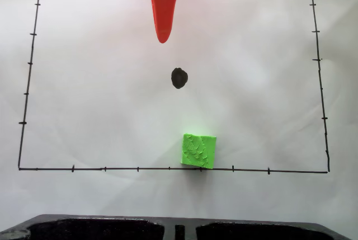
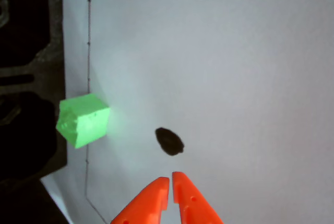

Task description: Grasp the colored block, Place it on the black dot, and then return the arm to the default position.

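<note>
Orange gripper (image 2: pixel 170 180) — jaws pinched together, apparently empty — hangs short of the black dot (image 1: pixel 179 78), green block (image 1: pixel 198 151) sitting apart on paper's border line (image 1: pixel 112 169).

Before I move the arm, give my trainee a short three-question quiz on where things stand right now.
1. True or false: the green block already covers the black dot.
2. In the fixed view, the block sits against which drawn border line: A) top, B) bottom, C) left?
3. Fill in: in the wrist view, the gripper has its orange fingers nearly ____ and holding nothing.

Key:
1. False. The block lies apart from the dot, with bare paper between them.
2. B. Its lower edge touches the bottom line.
3. Together; just a thin slit shows between the tips.
</note>
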Available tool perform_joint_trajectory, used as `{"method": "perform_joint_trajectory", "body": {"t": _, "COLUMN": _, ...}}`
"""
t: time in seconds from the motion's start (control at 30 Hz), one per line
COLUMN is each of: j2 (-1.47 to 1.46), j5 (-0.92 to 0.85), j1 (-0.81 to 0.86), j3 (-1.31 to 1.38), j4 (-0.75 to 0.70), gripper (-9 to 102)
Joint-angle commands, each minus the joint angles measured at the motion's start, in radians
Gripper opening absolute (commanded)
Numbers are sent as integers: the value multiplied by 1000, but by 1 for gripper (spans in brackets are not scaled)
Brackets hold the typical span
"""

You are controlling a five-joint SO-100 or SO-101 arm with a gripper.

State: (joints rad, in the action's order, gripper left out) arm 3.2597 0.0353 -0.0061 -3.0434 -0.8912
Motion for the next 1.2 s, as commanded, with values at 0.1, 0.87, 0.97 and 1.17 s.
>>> {"method": "perform_joint_trajectory", "body": {"t": 0.1, "j2": 11, "j5": 0, "j1": -6, "j3": 2, "j4": -2, "gripper": 0}}
{"method": "perform_joint_trajectory", "body": {"t": 0.87, "j2": -479, "j5": 152, "j1": -12, "j3": 354, "j4": 97, "gripper": 0}}
{"method": "perform_joint_trajectory", "body": {"t": 0.97, "j2": -623, "j5": 230, "j1": -17, "j3": 471, "j4": 98, "gripper": 0}}
{"method": "perform_joint_trajectory", "body": {"t": 1.17, "j2": -891, "j5": 353, "j1": -41, "j3": 707, "j4": 89, "gripper": 0}}
